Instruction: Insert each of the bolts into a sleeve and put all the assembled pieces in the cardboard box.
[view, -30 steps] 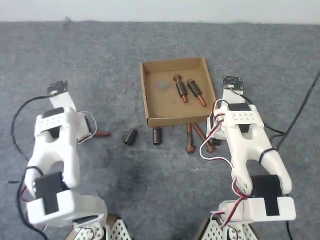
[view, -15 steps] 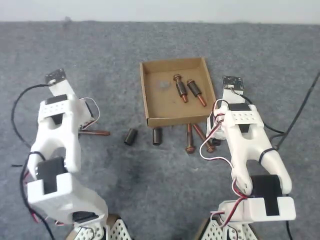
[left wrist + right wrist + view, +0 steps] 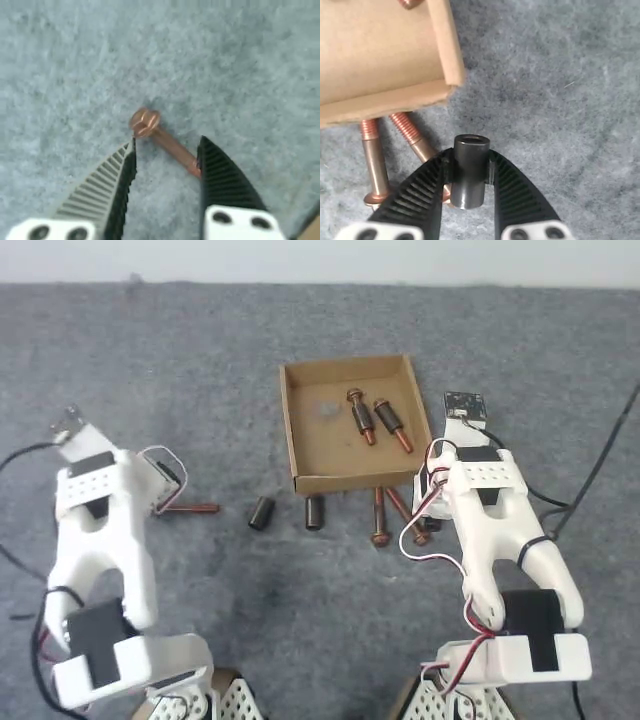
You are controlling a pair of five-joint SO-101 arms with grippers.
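The left tool (image 3: 167,144) hangs half open over a copper-coloured bolt (image 3: 171,147) lying flat on the fuzzy grey tabletop (image 3: 300,620). Its flanged head sits just past one ribbed black fingertip, and its shank slants across the gap to the other. The right tool (image 3: 470,156) is clamped on a smooth black sleeve (image 3: 469,177), a short tube with its open bore showing. It's held just beside the corner of the cardboard box (image 3: 290,430), above two loose bolts (image 3: 372,160) lying close together. Inside the shallow, square box lie two assembled pieces (image 3: 360,417). Two more black sleeves (image 3: 262,513) rest on the tabletop near the box's front wall.
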